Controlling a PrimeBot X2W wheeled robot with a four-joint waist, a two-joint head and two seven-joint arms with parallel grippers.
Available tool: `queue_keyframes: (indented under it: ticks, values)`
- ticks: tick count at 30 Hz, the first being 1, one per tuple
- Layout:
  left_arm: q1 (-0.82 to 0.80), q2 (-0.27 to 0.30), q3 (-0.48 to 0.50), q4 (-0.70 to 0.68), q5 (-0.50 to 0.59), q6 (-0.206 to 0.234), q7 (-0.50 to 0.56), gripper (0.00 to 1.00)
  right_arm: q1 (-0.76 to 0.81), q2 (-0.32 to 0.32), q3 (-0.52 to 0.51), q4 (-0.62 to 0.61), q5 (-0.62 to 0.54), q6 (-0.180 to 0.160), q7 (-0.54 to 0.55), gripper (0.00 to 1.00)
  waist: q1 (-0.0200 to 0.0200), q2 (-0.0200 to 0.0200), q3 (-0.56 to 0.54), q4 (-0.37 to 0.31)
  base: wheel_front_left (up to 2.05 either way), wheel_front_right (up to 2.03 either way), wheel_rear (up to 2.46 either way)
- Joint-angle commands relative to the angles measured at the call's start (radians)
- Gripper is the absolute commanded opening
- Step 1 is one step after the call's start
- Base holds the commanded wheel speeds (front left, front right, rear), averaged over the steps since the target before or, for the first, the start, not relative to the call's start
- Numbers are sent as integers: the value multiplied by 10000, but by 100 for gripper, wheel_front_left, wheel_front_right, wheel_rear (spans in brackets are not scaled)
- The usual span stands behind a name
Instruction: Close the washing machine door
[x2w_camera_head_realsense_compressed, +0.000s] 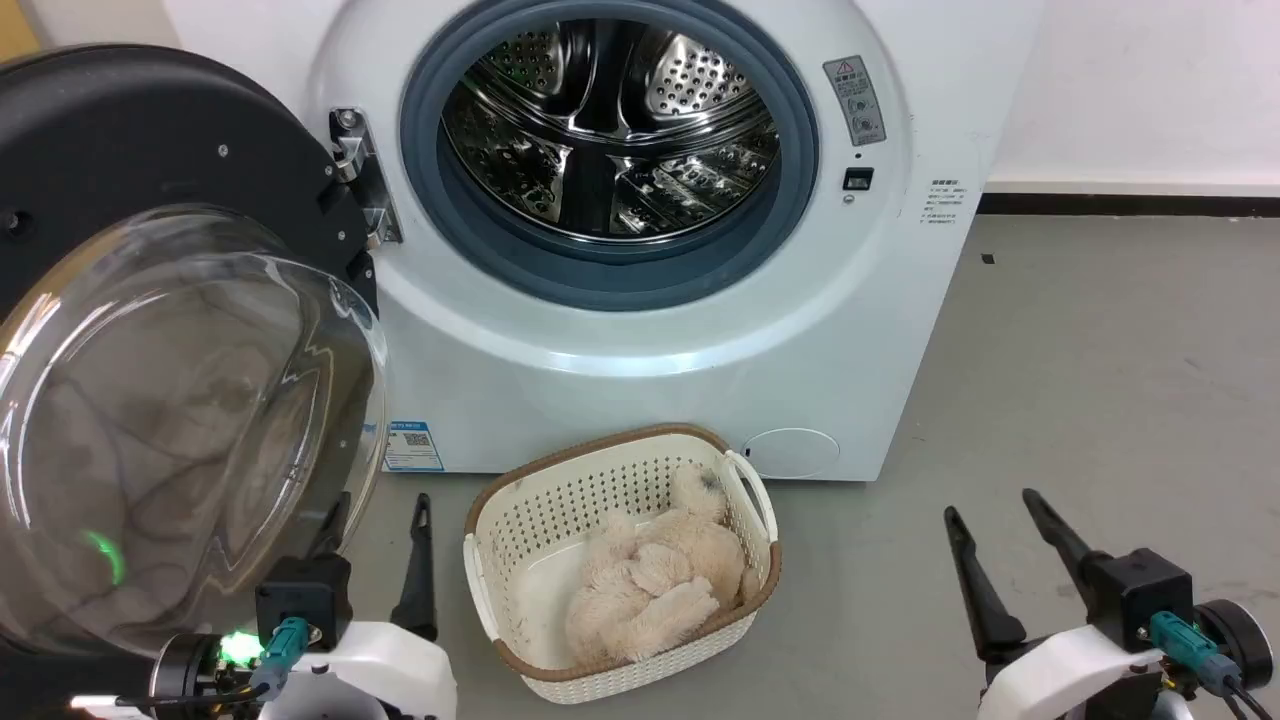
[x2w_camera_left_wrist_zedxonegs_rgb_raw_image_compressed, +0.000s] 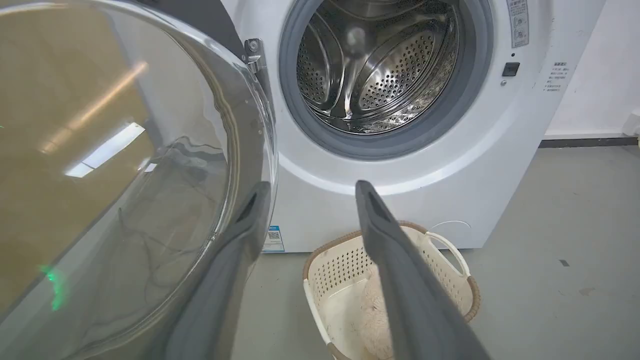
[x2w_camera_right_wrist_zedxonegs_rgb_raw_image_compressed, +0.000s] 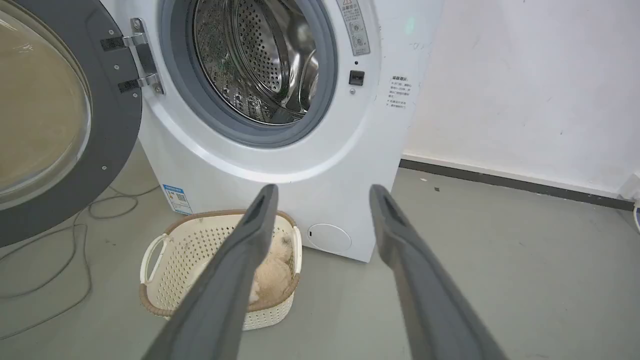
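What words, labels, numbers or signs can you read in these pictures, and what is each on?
No text is legible; all three markings sit on the washing machine front.
The grey sticker at upper right: a red warning triangle, words too small.
The printed lines near the right edge: too small.
The blue label at lower left: a square code, text blurred.

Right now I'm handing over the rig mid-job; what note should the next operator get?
Left gripper: open, holding nothing, low beside the washing machine door; one finger shows through its glass, contact unclear.
Right gripper: open, empty, low to the right of the basket.
Door: swung wide on its hinge at the left of the washing machine; drum looks empty.
Basket: on the floor in front, fluffy item inside.
Done: nothing yet.
Left: push the door shut.
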Motion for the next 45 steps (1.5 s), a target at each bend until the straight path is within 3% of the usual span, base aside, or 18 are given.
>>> queue_keyframes:
  ticks: [1,23,45]
  values:
    - [2,0,-11,10,-11,1,-27,100,6,0,-2,7,24,0,-26,100,0,-1,1,0,0,0,0]
    - [49,1,-199,103,-212,47,-486,100,90,-18,1,54,328,1,-486,100,0,-1,-1,172,0,0,0]
    - [137,2,-190,143,-396,91,-945,100,208,-79,118,121,662,2,-944,100,0,-1,-65,1018,0,0,0]
